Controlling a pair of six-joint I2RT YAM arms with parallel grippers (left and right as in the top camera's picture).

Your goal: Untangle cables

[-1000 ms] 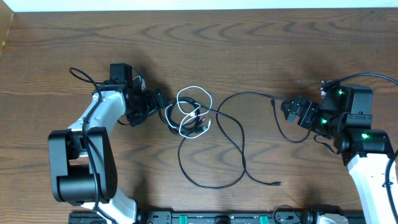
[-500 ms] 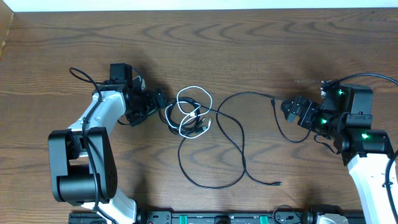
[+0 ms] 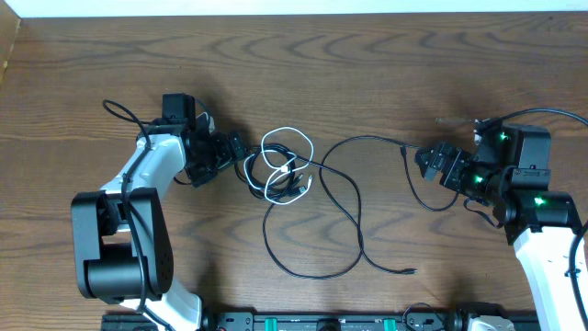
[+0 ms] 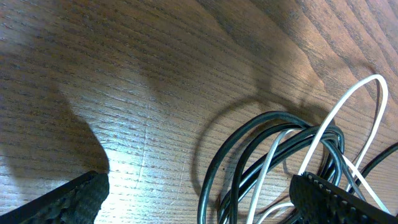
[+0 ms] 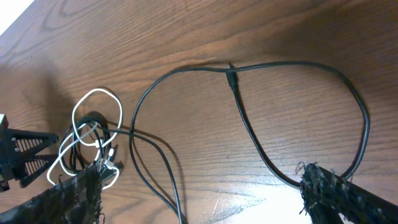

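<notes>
A short white cable (image 3: 287,164) lies looped in the table's middle, tangled with black cable coils (image 3: 255,175). The black cable (image 3: 354,216) runs on right in wide loops to a small plug (image 3: 409,271) near the front. My left gripper (image 3: 237,152) is open at the tangle's left edge. In the left wrist view its fingers (image 4: 199,202) straddle the black coils (image 4: 245,165) and white strands (image 4: 348,106). My right gripper (image 3: 424,164) is open beside the black cable's right loop (image 3: 432,204). In the right wrist view, its jaws (image 5: 199,196) are spread, the black cable (image 5: 286,65) running to its right finger, the white loops (image 5: 93,124) far left.
Thicker black wires (image 3: 115,110) (image 3: 551,115) run from the left arm and the right arm. A rack of equipment (image 3: 322,322) lines the table's front edge. The wooden table's far edge (image 3: 294,13) meets a white strip at the top.
</notes>
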